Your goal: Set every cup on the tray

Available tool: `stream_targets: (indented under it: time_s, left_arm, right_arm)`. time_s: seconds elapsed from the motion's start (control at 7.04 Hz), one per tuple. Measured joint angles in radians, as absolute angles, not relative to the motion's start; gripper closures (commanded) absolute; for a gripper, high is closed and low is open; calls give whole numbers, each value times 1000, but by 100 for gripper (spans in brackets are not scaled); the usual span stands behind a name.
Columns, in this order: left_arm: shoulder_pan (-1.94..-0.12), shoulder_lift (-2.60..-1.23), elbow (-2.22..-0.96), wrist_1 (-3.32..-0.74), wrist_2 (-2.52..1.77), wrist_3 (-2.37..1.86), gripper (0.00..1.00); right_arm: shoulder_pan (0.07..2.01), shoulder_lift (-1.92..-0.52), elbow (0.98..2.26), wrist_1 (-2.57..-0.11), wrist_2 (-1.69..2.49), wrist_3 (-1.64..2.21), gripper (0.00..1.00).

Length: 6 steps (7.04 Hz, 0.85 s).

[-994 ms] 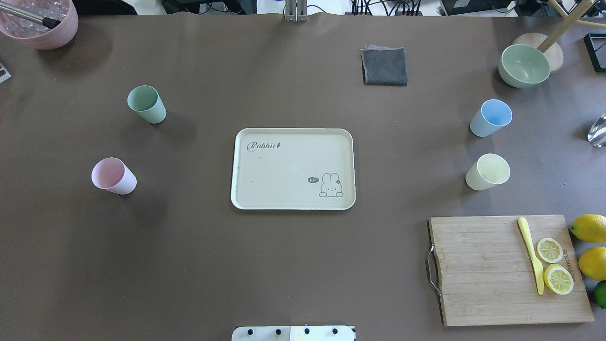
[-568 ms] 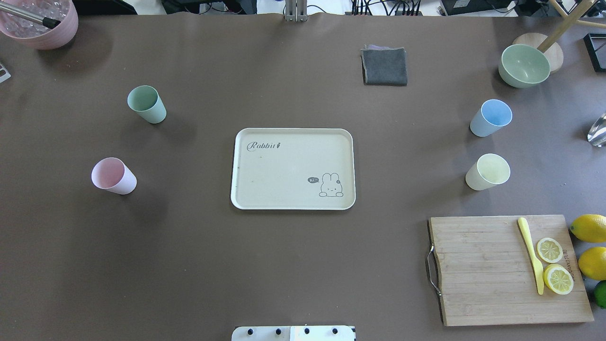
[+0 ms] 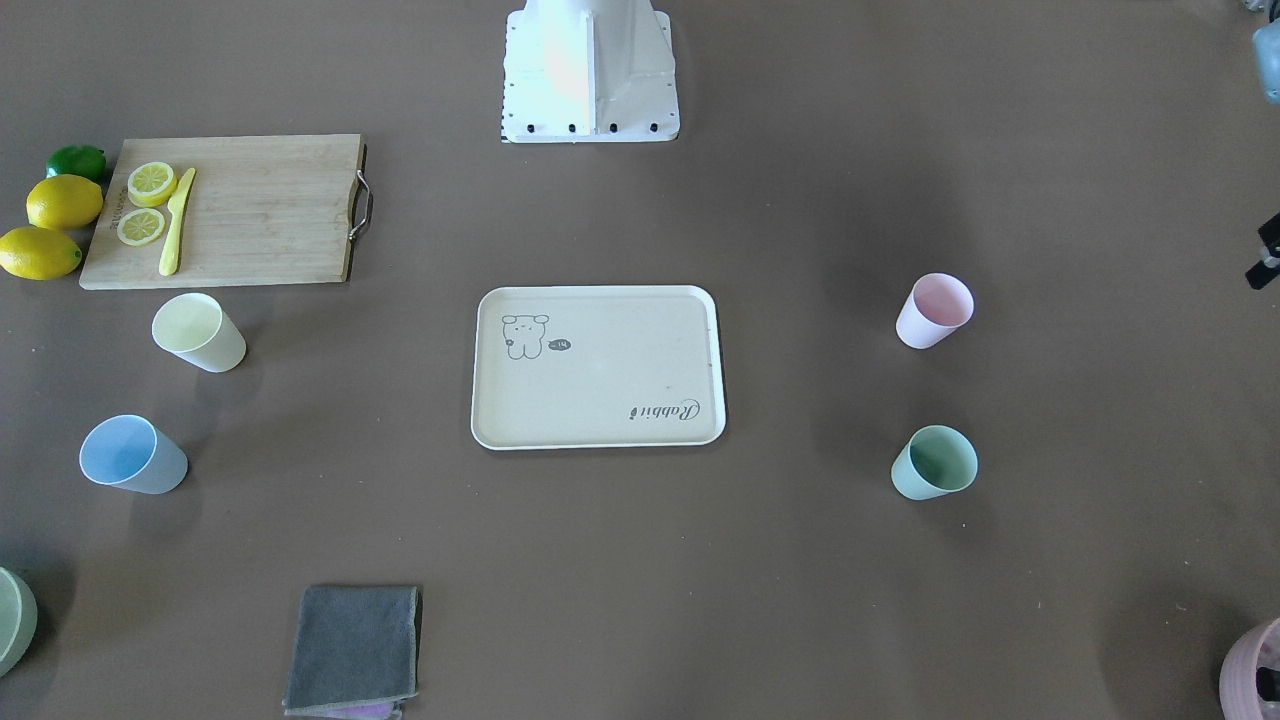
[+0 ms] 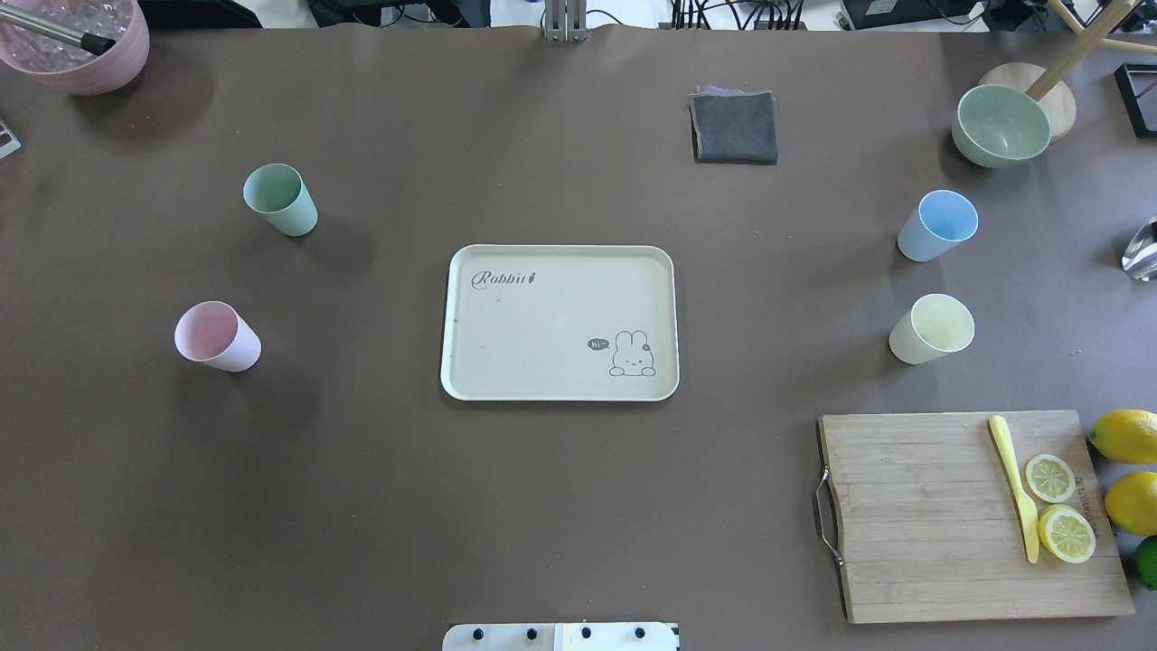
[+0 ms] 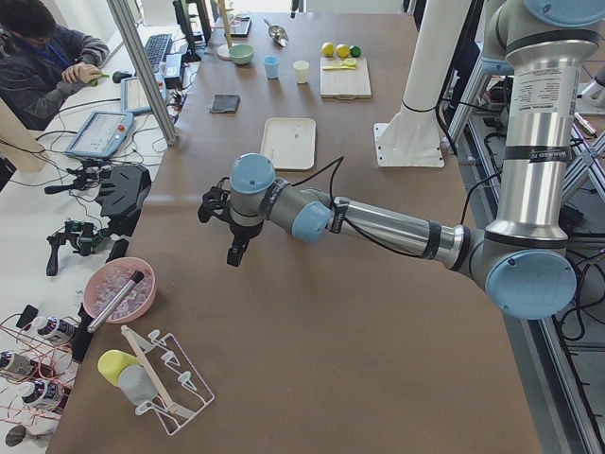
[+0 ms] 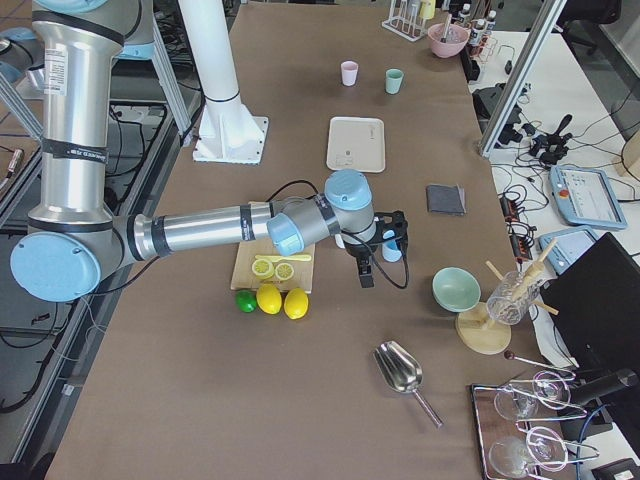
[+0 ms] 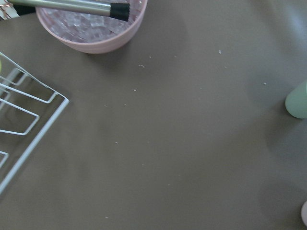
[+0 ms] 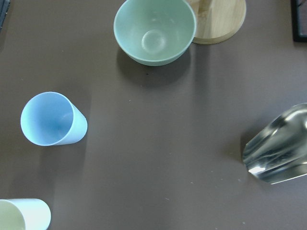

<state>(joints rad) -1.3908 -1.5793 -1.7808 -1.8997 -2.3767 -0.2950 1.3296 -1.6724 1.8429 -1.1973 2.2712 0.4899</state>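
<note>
The cream tray (image 4: 542,334) lies flat at the table's middle with nothing on it. The mint green cup (image 4: 280,199) and the pink cup (image 4: 217,336) stand upright to its left. The light blue cup (image 4: 937,225) and the pale yellow cup (image 4: 931,328) stand upright to its right. My left gripper (image 5: 234,248) hovers over the table's left end, beyond the pink and green cups. My right gripper (image 6: 365,272) hovers at the right end, close by the blue cup (image 8: 53,119). Both grippers are open.
A wooden cutting board (image 4: 922,515) with lemon slices and a yellow knife lies front right, lemons (image 4: 1125,434) beside it. A sage bowl (image 4: 1000,125) and metal scoop (image 4: 1141,249) are far right. A grey cloth (image 4: 734,127) lies at the back. A pink ice bowl (image 4: 81,54) stands back left.
</note>
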Motion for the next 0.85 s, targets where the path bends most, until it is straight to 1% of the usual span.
stream_targets:
  time_s: [0.28,0.57,0.85]
  left_arm:
    - [-1245,-1553,-1777,-2091,-2375,-580,2]
    - [-1106,-1547,-1776,-2177,-2290,-741,3]
    - [-1001,-1562,-1775,-2200,-2206,-832,26]
  right_arm:
    - [1223,-1648,1843,-1144,2220,640,0]
    - [1203,-1640,1845,-1135,2212,666,0]
    - [1202,-1637,1846,-1134,2212,669,0]
